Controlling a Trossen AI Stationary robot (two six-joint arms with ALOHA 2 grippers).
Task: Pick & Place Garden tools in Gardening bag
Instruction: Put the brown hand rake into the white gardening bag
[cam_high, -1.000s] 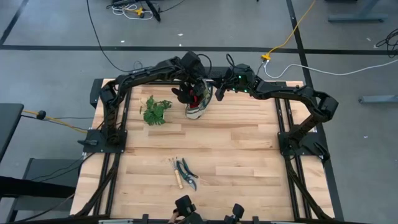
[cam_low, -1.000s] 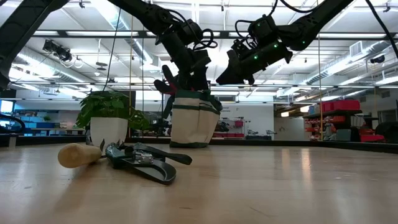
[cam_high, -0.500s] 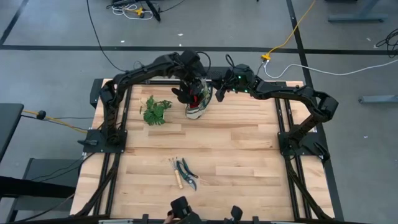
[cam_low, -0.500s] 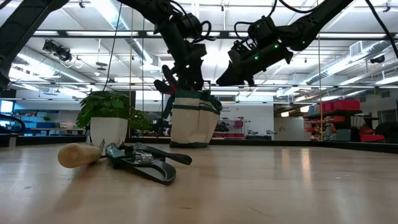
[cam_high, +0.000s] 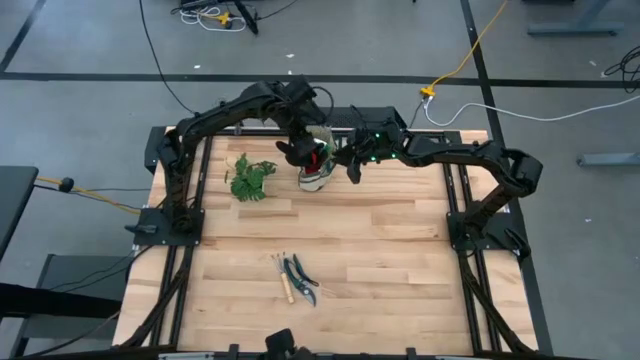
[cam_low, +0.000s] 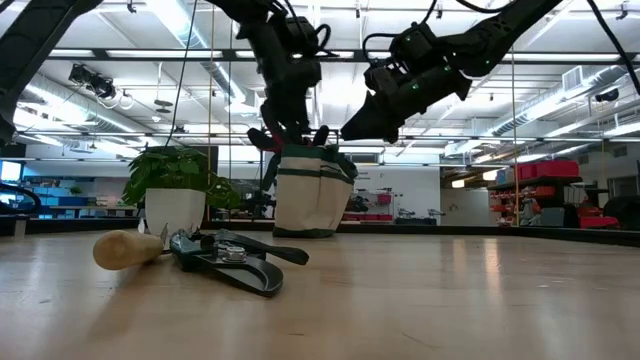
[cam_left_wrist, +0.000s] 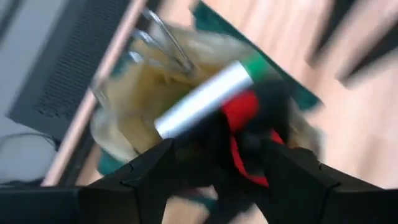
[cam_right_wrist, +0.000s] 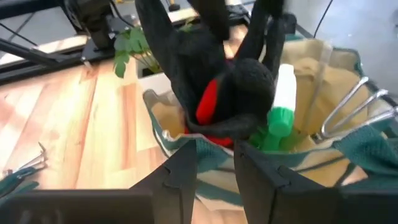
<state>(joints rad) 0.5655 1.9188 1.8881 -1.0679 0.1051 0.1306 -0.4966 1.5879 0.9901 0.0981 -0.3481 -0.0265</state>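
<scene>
Overhead, I saw the potted plant standing left on the pale wood table (cam_high: 400, 240). Beside it stood the gardening bag (cam_high: 318, 172), glove (cam_right_wrist: 221, 99) sticking out, left gripper (cam_high: 298, 148) spread above, right gripper (cam_high: 352, 170) apparently empty, fingers close together. Shears (cam_high: 299, 277) lay nearer me; ceiling lights ran behind.
</scene>
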